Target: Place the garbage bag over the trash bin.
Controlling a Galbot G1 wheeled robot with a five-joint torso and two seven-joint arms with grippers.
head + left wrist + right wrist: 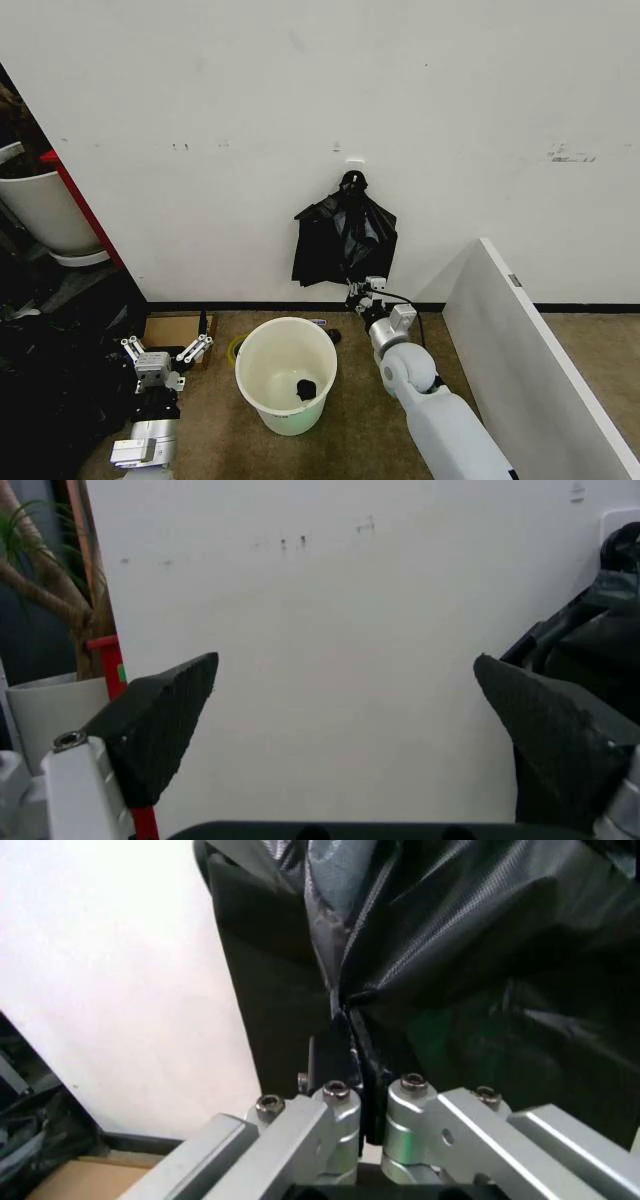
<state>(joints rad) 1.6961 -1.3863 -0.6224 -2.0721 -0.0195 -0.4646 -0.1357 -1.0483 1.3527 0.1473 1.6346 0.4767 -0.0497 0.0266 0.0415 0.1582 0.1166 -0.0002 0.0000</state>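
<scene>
The cream-white trash bin (268, 398) stands open on the floor in front of me, with a small black lump at its bottom. On the wall behind it, a flat bunch of black bags (345, 235) hangs from a hook. My right gripper (362, 289) reaches up to the bunch's lower edge. In the right wrist view the right gripper (362, 1099) is shut on a thin fold of the garbage bag (450, 952), which is still hanging with the bunch. My left gripper (167, 346) hovers high to the left of the bin, open and holding nothing, and its fingers (160, 720) face the bare wall.
A white panel (520, 340) slants along the right side, close to my right arm. A cardboard box (170, 328) lies by the wall to the left of the bin. A white plant pot, a red post (45, 210) and dark clutter (50, 380) crowd the left.
</scene>
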